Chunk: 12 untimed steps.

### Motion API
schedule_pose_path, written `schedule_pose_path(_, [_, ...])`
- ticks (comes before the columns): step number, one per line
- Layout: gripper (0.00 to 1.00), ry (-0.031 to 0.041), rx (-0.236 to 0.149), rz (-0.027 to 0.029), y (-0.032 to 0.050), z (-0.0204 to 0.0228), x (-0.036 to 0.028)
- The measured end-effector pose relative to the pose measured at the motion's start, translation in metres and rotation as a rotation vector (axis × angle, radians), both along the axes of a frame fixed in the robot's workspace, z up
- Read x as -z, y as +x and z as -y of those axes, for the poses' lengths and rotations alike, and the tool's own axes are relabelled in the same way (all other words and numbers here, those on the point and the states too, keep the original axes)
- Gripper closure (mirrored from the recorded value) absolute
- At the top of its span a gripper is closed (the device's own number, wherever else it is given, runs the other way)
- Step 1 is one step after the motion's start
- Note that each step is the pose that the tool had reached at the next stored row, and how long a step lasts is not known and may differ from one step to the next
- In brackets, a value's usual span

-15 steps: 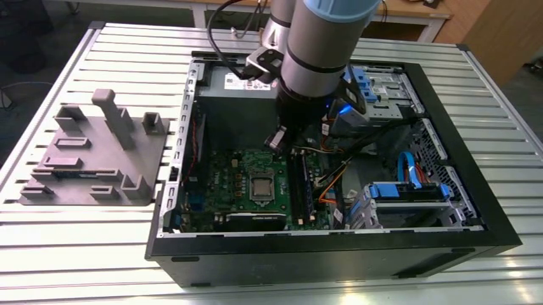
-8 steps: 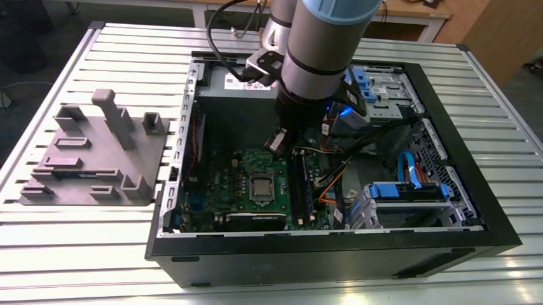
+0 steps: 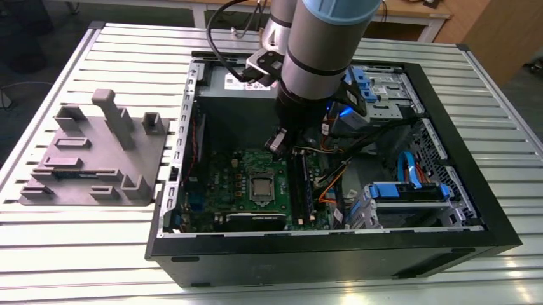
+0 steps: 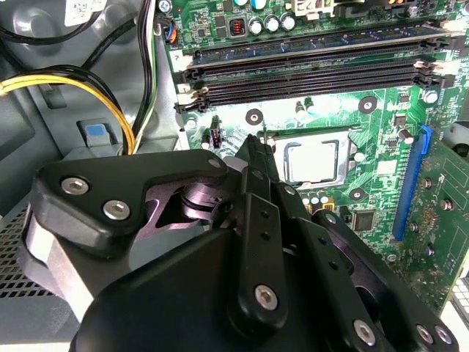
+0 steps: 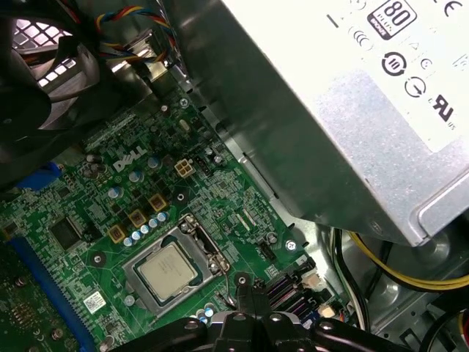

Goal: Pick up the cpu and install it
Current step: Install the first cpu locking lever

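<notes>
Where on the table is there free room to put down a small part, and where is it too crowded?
Free: the slatted table in front of the grey fixture block, and the strip between that block and the computer case. Crowded: inside the case, where the arm hangs over the motherboard among cables.

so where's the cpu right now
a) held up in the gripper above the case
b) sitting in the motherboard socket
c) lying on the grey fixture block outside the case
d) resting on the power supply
b: both wrist views show the cpu lying flat inside the socket frame on the green motherboard, with the gripper just beside it and holding nothing that can be seen.
</notes>
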<state>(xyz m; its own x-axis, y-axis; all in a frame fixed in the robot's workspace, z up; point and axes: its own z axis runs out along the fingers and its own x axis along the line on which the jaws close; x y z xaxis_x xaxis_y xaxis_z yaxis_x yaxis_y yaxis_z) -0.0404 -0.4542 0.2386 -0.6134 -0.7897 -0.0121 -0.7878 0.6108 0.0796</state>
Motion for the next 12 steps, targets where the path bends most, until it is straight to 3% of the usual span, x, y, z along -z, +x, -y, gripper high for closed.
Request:
schedule_pose_path(6, [0.9,0.0,-0.015,0.0,-0.0001,0.0012,0.0])
schedule_pose_path(12, [0.9,-0.0001,-0.079,0.0,-0.0013,0.0015,0.0001])
